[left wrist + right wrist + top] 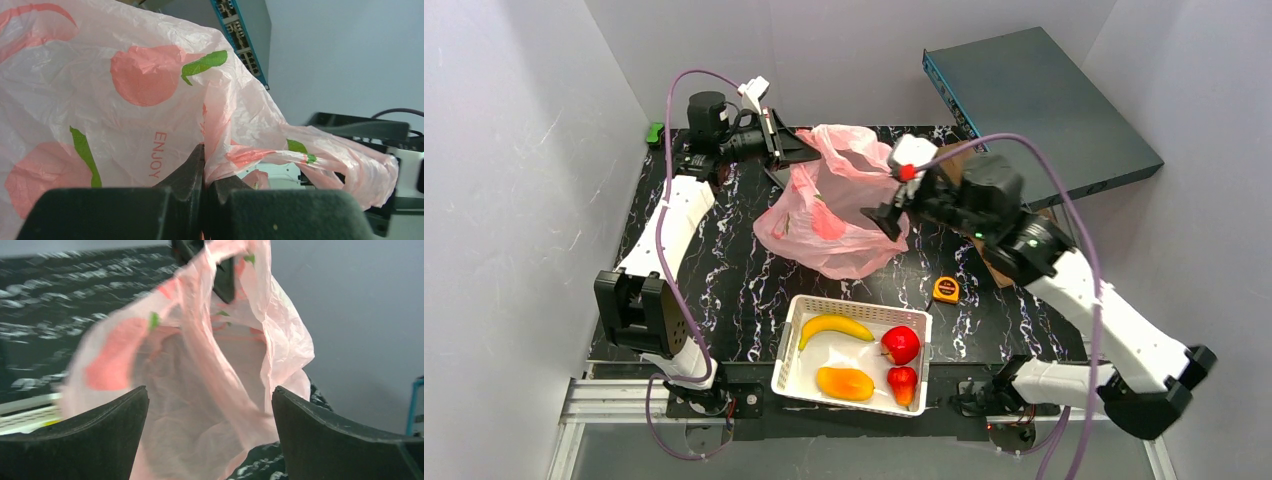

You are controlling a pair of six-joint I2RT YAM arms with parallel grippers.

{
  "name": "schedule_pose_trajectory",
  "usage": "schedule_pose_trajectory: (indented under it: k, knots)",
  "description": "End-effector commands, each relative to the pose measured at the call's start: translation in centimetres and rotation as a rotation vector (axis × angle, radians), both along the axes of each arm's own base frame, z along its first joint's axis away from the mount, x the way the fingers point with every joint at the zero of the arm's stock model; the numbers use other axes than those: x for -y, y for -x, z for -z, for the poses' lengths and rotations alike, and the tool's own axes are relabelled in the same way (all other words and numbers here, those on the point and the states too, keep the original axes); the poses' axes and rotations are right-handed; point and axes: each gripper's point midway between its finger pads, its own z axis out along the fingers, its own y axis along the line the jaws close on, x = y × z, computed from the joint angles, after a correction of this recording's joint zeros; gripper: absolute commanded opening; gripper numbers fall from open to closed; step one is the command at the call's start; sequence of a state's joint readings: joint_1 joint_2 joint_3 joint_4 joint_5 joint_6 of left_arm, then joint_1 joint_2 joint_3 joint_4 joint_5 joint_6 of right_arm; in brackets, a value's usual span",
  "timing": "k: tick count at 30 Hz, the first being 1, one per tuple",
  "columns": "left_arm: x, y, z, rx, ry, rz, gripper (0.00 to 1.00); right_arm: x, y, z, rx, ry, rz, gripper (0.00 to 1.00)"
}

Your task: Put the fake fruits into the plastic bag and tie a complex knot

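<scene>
The pink plastic bag [834, 205] is held up off the dark marble table, its lower part resting on it. My left gripper [807, 150] is shut on the bag's top edge, and the film is pinched between the jaws [206, 160]. My right gripper [886, 215] stands open at the bag's right side, with the bag [200, 365] loose in front of its jaws [210, 395]. The fake fruits lie in a white basket [789, 340]: banana [834, 326], mango [845, 383], apple [901, 344] and a small red pointed fruit [903, 382]. No knot is in view.
A small yellow-orange tape measure [946, 290] lies on the table right of the bag. A dark blue-grey flat box [1039, 100] leans at the back right. White walls close in the table on three sides.
</scene>
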State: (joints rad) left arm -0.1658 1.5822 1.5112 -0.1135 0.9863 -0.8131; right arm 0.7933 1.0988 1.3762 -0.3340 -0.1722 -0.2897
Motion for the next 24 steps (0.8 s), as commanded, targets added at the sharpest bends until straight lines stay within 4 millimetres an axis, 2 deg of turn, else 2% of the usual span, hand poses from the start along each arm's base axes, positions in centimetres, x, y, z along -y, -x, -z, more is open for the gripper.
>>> schedule_pose_trajectory:
  k: [1, 7, 11, 13, 15, 19, 20, 24]
  knots:
    - [0.6, 2.5, -1.5, 0.009, 0.055, 0.104, 0.00, 0.4, -6.1, -2.1, 0.287, 0.040, 0.250, 0.98]
    - [1.0, 4.1, -1.8, 0.013, 0.087, 0.194, 0.00, -1.3, -8.4, -2.6, 0.496, 0.053, 0.251, 0.98]
    - [1.0, 4.7, -1.6, 0.009, 0.070, 0.229, 0.00, -0.5, -9.8, -3.6, 0.525, 0.046, 0.271, 0.99]
    - [0.9, 5.1, -1.6, 0.023, 0.062, 0.255, 0.00, -0.1, -10.0, -3.2, 0.513, 0.064, 0.242, 0.98]
    - [1.0, 5.4, -1.8, 0.037, 0.068, 0.282, 0.00, -0.3, -9.9, -2.4, 0.486, 0.072, 0.176, 0.98]
    - [1.1, 5.7, -2.5, 0.054, 0.093, 0.357, 0.00, -1.7, -8.5, 2.1, 0.297, 0.188, -0.050, 0.98]
    - [1.1, 5.8, -2.8, 0.061, 0.099, 0.374, 0.00, -2.0, -8.1, 3.3, 0.232, 0.219, -0.103, 0.96]
    - [1.1, 5.9, -3.1, 0.029, 0.128, 0.444, 0.00, -2.8, -6.4, 5.1, 0.025, 0.261, -0.240, 0.75]
